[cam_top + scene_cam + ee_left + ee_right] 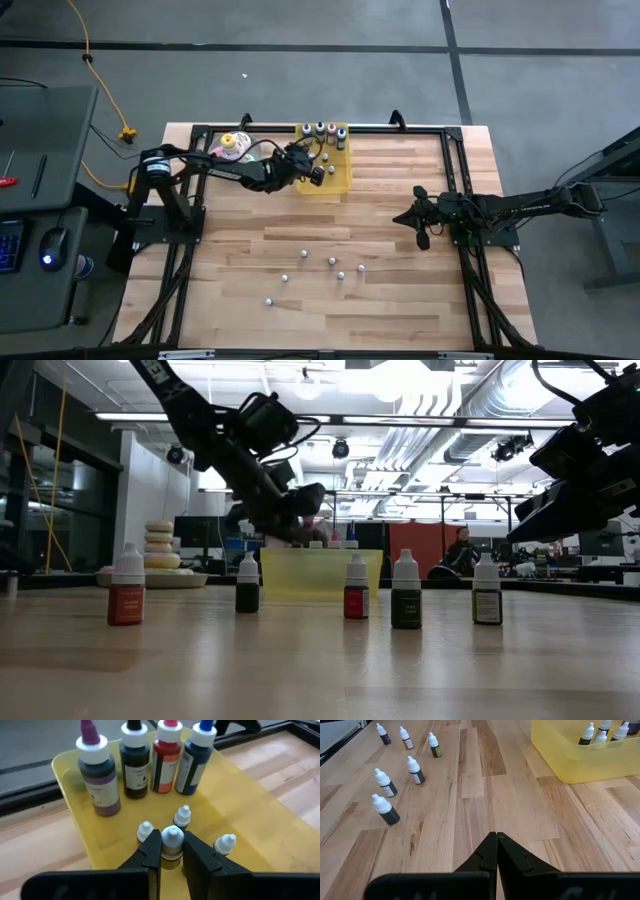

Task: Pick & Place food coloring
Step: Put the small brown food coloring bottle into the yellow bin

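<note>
Above the yellow tray (335, 175), in the high view, the left gripper (312, 170) hangs over its inside, while the right gripper (420, 220) waits well apart from the tray, over bare wood. In the low view, five small bottles (406, 592) stand upright in front of the tray. In the left wrist view, the left gripper's fingers (150, 852) clamp a small white-capped bottle (171, 845) inside the tray, near four larger bottles (137, 762). In the right wrist view, the right gripper's fingers (487, 851) are pressed together, holding nothing.

Tall bottles (150, 762) crowd tray (250, 805); mid-table open
</note>
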Robot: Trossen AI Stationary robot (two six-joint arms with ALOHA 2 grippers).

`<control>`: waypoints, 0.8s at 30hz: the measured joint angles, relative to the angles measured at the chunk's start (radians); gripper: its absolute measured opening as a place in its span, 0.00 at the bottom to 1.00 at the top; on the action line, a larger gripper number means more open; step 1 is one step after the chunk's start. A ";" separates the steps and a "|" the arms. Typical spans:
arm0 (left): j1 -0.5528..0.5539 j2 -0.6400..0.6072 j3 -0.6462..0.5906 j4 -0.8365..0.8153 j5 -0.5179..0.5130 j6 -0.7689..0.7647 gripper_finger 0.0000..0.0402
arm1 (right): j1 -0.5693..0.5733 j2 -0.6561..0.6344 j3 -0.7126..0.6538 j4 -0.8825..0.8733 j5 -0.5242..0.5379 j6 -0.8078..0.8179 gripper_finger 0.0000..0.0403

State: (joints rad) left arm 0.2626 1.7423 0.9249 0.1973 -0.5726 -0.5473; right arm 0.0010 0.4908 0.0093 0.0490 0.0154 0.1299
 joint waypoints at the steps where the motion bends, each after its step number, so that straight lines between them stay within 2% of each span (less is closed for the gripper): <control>1: 0.000 0.006 0.000 0.003 -0.007 -0.011 0.11 | 0.000 0.000 0.000 0.000 0.000 0.000 0.00; 24: 0.000 0.096 0.000 0.070 -0.005 -0.029 0.11 | 0.000 0.000 0.000 -0.001 0.000 0.000 0.00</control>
State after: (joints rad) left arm 0.2626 1.8385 0.9253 0.2668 -0.5781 -0.5759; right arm 0.0008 0.4906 0.0091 0.0483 0.0152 0.1299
